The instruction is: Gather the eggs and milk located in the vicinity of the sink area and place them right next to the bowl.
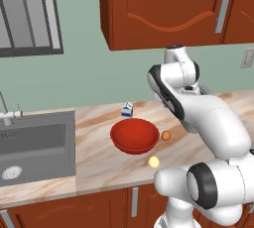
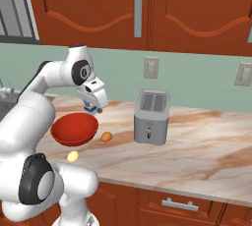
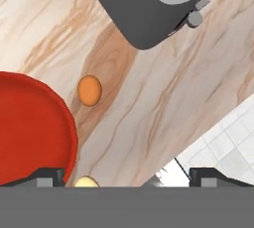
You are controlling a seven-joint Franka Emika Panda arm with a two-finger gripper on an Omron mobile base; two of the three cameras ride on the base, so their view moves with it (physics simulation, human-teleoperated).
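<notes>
Fingertips of the gripper point(image 3: 127, 176) rise dark at the bottom of the hand view, set wide apart with nothing between them, so the hand is released and empty, hanging above the counter point(image 1: 94, 157) and looking down on it.

Just below it lie the task's things: the orange-brown egg point(image 1: 166, 135) sits close beside the right rim of the bowl point(image 1: 134, 136), apart from it by a sliver of marble; the pale yellow egg point(image 1: 154, 162) lies toward the counter's front edge, near the bowl's front-right rim. The milk point(image 1: 127, 109) stands upright just behind the bowl, toward the back wall. The sink point(image 1: 34, 145) is at the counter's left end, well apart from them all.

By my judgement the placing isn't done yet. The step in hand is to lower the hand toward the counter by the orange egg, fingers kept spread, without sweeping sideways: both eggs are round and will roll at a nudge, the yellow one toward the front edge.

Further out, the toaster point(image 2: 152, 117) stands to the right of the orange egg, near the arm's path; swing wide of it. Cupboards point(image 2: 147, 9) hang overhead, limiting the rise.
</notes>
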